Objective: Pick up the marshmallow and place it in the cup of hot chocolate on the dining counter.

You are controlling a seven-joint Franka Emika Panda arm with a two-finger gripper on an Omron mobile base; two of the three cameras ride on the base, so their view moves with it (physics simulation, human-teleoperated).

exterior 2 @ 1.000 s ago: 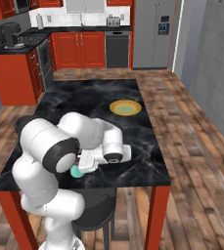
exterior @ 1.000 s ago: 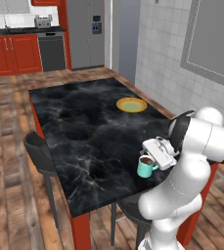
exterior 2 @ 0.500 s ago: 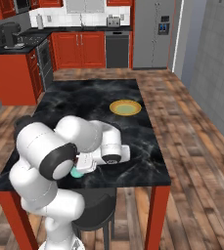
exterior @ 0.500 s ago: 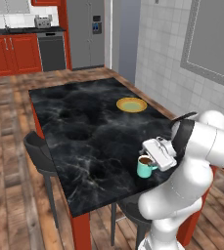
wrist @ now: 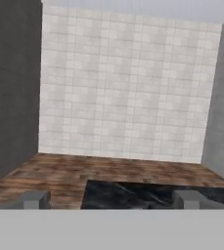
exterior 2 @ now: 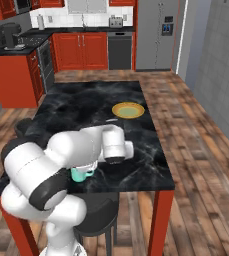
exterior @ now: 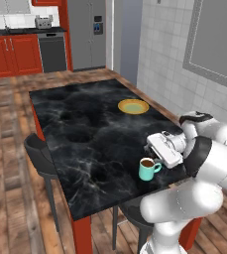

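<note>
Left base view, lower right: cup of hot chocolate (exterior: 147, 169) upright on dining counter (exterior: 90, 124), just beside gripper (exterior: 153, 150). Marshmallow not discernible. Hand view, bottom: fingertips (wrist: 35, 199) wide apart, holding nothing.

Red cabinets (exterior 2: 83, 50); wood floor (exterior: 6, 149); tiled wall (exterior: 164, 44)

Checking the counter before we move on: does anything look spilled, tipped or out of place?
Nothing stands out. The teal mug stands upright on the dining counter, no spill around it; the yellow plate lies flat, apart from it.
</note>
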